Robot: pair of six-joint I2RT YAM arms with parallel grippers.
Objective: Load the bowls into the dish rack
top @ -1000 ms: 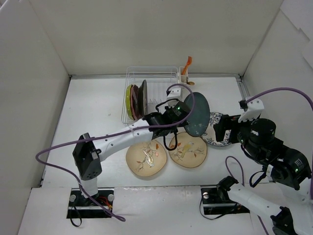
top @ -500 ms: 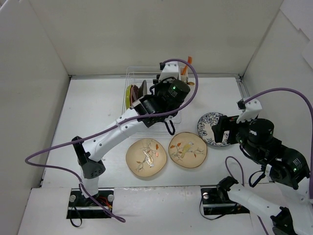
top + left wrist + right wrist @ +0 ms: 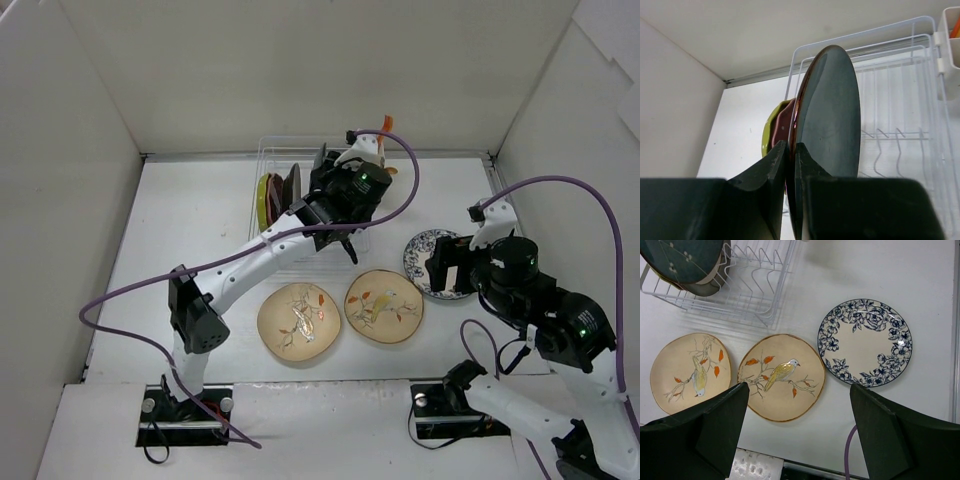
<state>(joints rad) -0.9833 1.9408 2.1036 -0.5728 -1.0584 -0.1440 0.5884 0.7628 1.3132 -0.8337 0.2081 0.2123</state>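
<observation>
Left gripper (image 3: 790,150) is clamped tight on the dark teal bowl (image 3: 832,115), upright above the dish rack (image 3: 900,65); not yet seated. Right gripper (image 3: 799,390) hangs wide open above the white plate with blue flowers on the table (image 3: 890,265).

My left arm stretches across the white tabletop (image 3: 200,230) to the white wire dish rack (image 3: 300,145). Its claw (image 3: 325,180) is above the dividers, with a dark teal round dish (image 3: 321,160) edge-up at it. A lime green dish (image 3: 262,203), a pink dish (image 3: 271,205) and a blackish dish (image 3: 291,185) stand upright at the rack's left end. Two cream bird-print dishes (image 3: 300,322) (image 3: 384,305) lie flat, side by side, in front of the rack. My right claw (image 3: 443,268) hovers over a white plate with blue flowers (image 3: 420,255).
</observation>
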